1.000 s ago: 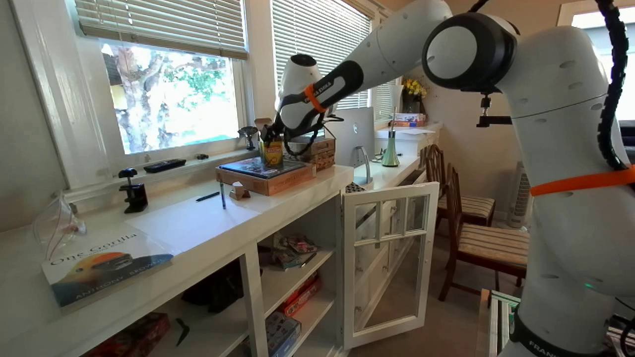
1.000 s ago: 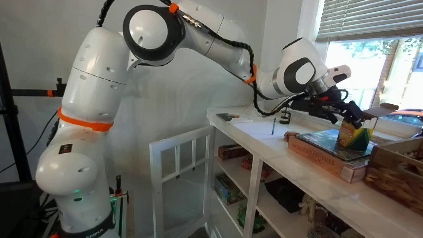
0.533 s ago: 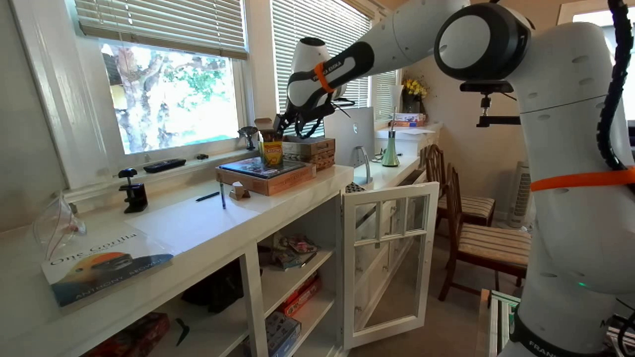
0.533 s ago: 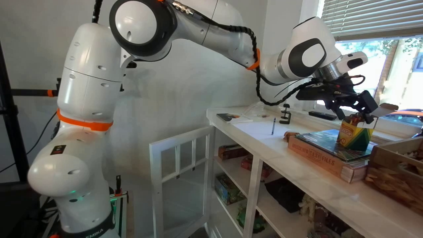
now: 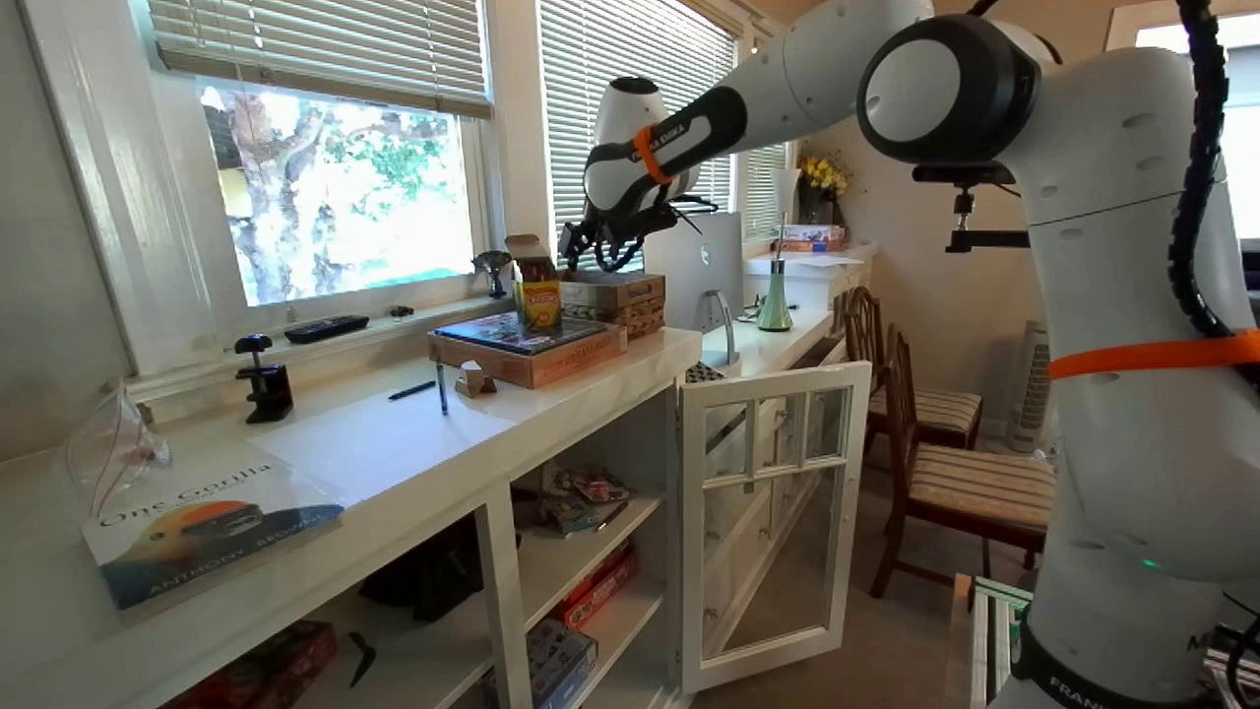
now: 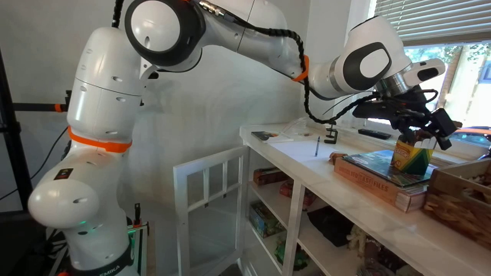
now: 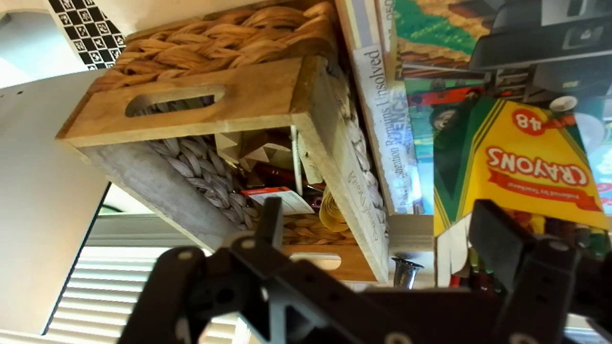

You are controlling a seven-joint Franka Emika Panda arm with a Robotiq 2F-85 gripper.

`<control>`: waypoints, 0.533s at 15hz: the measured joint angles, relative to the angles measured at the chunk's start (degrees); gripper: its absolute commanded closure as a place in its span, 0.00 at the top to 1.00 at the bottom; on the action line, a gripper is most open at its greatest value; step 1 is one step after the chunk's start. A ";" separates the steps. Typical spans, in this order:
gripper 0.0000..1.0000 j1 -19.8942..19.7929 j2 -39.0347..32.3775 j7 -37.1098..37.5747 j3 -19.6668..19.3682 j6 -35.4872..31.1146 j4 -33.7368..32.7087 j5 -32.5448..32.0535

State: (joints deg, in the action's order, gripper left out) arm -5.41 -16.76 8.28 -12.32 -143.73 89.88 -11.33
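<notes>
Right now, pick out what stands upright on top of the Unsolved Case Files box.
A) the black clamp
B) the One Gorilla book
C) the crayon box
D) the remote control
C: in both exterior views the yellow-and-green crayon box stands upright on the orange-sided Unsolved Case Files box, its open top close to the gripper.
</notes>
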 measured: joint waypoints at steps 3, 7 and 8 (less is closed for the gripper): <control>1.00 -0.25 -0.35 1.61 0.17 -0.18 -0.18 2.26; 0.97 -0.79 -1.53 1.97 0.89 -0.88 -1.21 6.79; 0.97 -0.97 -1.90 1.97 1.09 -1.16 -1.46 7.85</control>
State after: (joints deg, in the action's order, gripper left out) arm -6.38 -18.66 10.25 -11.23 -144.89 88.42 -3.48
